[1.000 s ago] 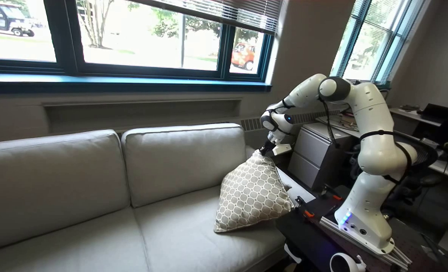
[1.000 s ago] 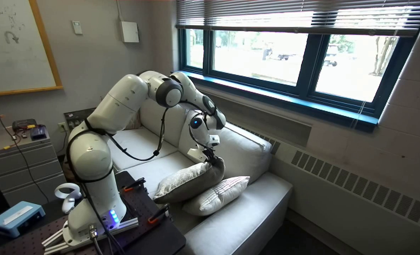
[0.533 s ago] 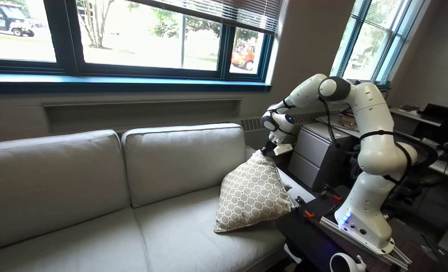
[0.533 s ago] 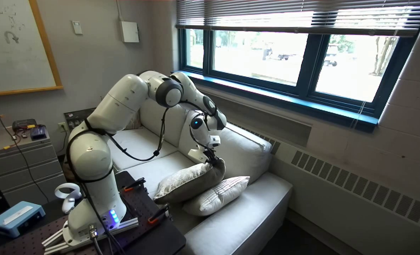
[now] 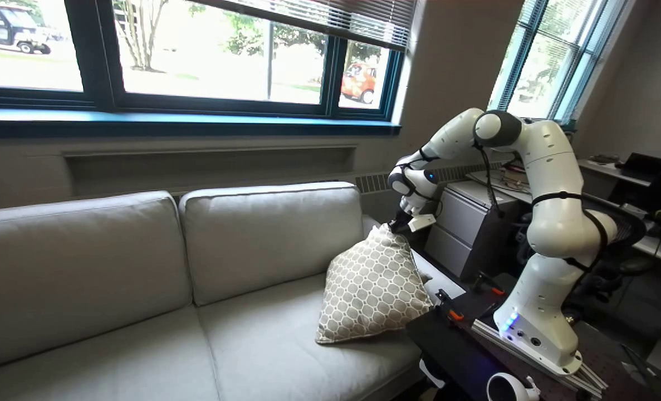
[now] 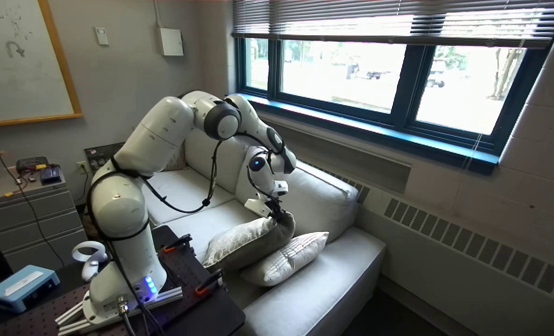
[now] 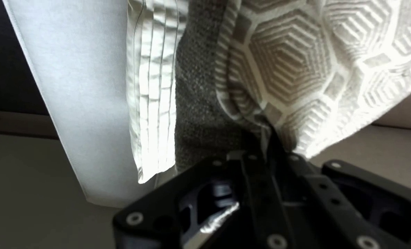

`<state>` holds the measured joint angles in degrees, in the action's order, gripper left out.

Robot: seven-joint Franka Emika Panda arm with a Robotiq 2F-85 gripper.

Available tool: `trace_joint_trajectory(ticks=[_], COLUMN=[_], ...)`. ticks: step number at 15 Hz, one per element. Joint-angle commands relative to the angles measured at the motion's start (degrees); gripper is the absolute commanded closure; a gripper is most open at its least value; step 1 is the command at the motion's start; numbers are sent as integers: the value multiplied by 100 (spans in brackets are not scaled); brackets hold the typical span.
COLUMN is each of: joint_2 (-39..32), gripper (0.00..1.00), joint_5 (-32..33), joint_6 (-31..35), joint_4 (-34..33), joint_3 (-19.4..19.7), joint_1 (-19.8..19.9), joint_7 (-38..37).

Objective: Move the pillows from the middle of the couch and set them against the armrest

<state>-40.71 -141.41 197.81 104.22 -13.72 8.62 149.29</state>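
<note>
The lattice-patterned pillow (image 5: 372, 284) leans on the seat at the end of the couch (image 5: 269, 239), one corner pulled up. My gripper (image 7: 269, 143) is shut on that corner; a fold of cloth runs between the fingers in the wrist view. In an exterior view the gripper (image 6: 277, 213) sits at the pillow's top, beside the back cushion. The white pillow (image 6: 288, 259) lies tilted between the patterned pillow (image 6: 246, 240) and the armrest (image 6: 319, 284). The wrist view also has the white pillow (image 7: 153, 86) next to the patterned pillow's dark grey back, with the armrest (image 7: 73, 76) beyond.
The black robot table (image 6: 220, 310) with orange-handled clamps (image 6: 209, 282) stands close against the couch front by the armrest. A grey filing cabinet (image 5: 455, 228) is past the armrest. The radiator (image 6: 445, 231) and window wall run behind the couch. A brownish cushion (image 6: 178, 161) sits at the far end.
The gripper has shifted slightly, drawing the patterned pillow's top corner a little to the right in one exterior view and left in the other. The white pillow has barely changed.
</note>
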Motion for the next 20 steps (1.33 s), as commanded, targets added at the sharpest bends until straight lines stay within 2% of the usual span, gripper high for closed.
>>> trace_joint_trajectory(ticks=[1,4,5,9,10,11,14,16,17,18,20], joint_2=[133,148,140,-341,-539,-715,-1230,-1469,-1550,-1599,-1645], gripper=[66,47,39,11,4,1,0,0,25,25,38], joint_5=[15,-55,-196,428,562,687,914,910,816,737,618], joint_6=[4,4,8,14,19,25,87,69,66,52,44], joint_4=[474,577,527,502,443,408,341,399,409,441,516], joint_3=[1,291,500,-1081,-1363,-1616,-2118,-2228,-2216,-2188,-2155], joint_1=[-114,-349,-486,970,1233,1475,2031,2203,2235,2242,2237], joint_7=[0,1,1,-7,-9,-9,-9,-9,-9,-9,-9])
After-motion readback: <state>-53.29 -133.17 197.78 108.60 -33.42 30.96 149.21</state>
